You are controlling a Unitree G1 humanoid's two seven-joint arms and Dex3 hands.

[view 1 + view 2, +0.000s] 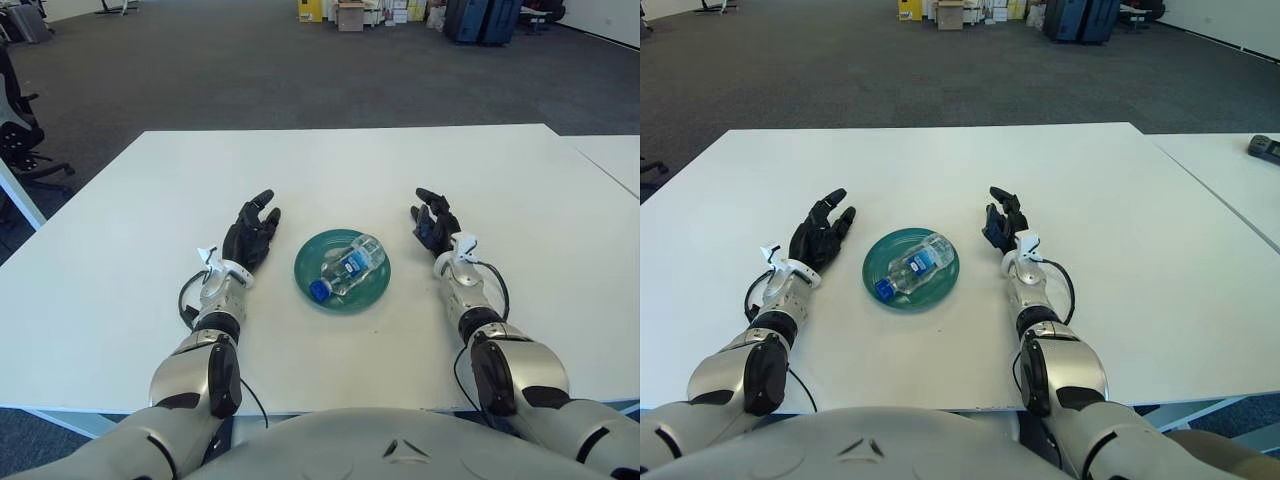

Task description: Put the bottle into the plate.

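Near the middle of the white rectangular desk (330, 170), somewhat toward its near edge, a small clear plastic bottle with a blue cap and a blue label (347, 267) lies on its side inside the round dark-green plate (375, 287), so the task looks already met as things lie. The bottle's long axis runs on a slant, the blue cap pointing toward the near edge and the robot's left, the base toward the far edge and the robot's right; the whole bottle sits within the plate's rim. The label shows white markings on blue, but no word or brand can be read. The black three-fingered left hand (250, 233) shows just beside the plate on its left, fingers stretched forward and loosely spread, holding nothing. The black three-fingered right hand (433, 220) shows on the plate's right side, a little further from the rim, fingers likewise relaxed and gripping nothing. Both hands are apart from the plate and from the bottle, which lies between them; the left hand seems slightly the nearer, and the cap end is turned its way. Should any further move be wanted, I judge it would be no more than drawing the arms back, since the bottle needs no fresh grasp.
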